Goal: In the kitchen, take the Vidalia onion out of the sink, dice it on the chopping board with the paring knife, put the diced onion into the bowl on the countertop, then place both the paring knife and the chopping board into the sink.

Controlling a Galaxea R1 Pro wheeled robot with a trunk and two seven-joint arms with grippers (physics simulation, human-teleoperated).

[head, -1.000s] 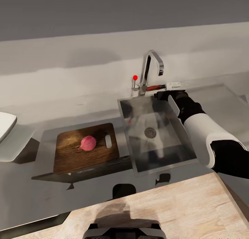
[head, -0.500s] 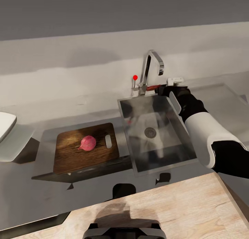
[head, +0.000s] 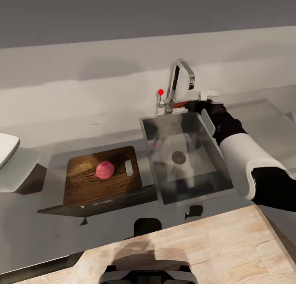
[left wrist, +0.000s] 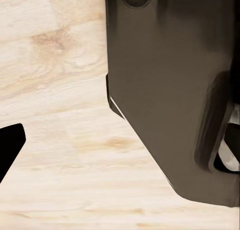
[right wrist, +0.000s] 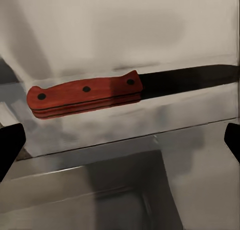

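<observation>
The onion [head: 105,170] lies on the brown chopping board [head: 86,185] in the lower left of the head view, so it is already out of the sink [head: 197,181], and the step in hand seems to be fetching the knife. The knife [right wrist: 95,95] lies flat on the narrow strip of worktop [head: 263,123] behind the sink, just beside the foot of the tap [head: 181,76], in the upper middle of the head view. In the right wrist view its red-orange handle with three dark rivets is in the left half and the dark narrow blade runs to the right edge. The right hand [head: 196,108] is at the back right corner of the sink, very near the knife, and its two dark fingertips [right wrist: 10,145] stand wide apart at both sides of the wrist picture, so it is open and holds nothing. The left hand [left wrist: 7,145] hangs over a pale wooden surface; one cannot tell if it is open or closed. The knife is probably light and stiff, with a smooth, somewhat slippery handle. It lies flat, so there is little room under it; the best place to take hold is the middle of the handle, across its narrow width, away from the blade. A white bowl [head: 6,150] is at the left edge.
</observation>
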